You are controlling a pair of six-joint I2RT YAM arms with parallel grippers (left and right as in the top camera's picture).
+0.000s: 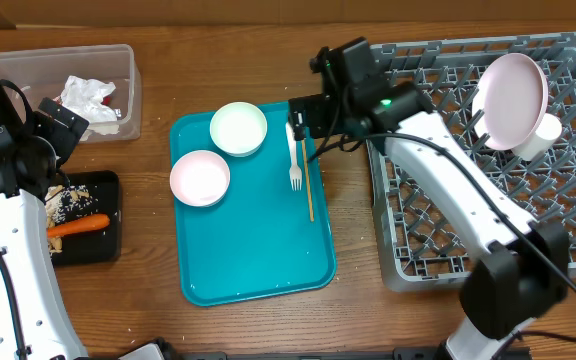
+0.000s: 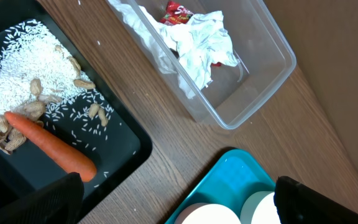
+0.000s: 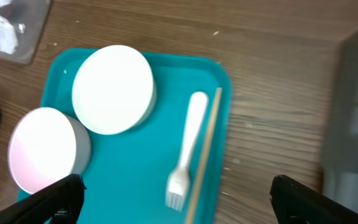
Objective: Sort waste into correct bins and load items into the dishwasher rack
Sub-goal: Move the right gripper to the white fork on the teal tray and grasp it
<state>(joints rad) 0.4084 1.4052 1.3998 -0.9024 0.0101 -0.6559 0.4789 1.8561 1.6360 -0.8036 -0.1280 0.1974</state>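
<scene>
The clear tub [image 1: 28, 70] holds crumpled napkins [image 2: 197, 43] and a red wrapper [image 2: 179, 10]. The black tray [image 1: 103, 250] holds the carrot [image 2: 51, 146], rice [image 2: 23, 65] and peanuts in their shells. On the teal tray [image 1: 253, 250] lie a white bowl [image 1: 238, 128], a pink bowl [image 1: 200, 177], a white fork [image 3: 188, 146] and a chopstick [image 3: 205, 149]. The grey rack [image 1: 488, 230] holds a pink plate [image 1: 513, 100] and a white cup [image 1: 540, 138]. My left gripper [image 2: 179, 205] is open and empty, above the table between the tub and the black tray. My right gripper [image 3: 179, 199] is open and empty above the fork.
Bare wooden table [image 1: 148, 310] lies between the bins and the teal tray, and in a narrow strip [image 1: 353, 200] between the teal tray and the rack. My right arm [image 1: 448, 190] crosses over the rack's left part.
</scene>
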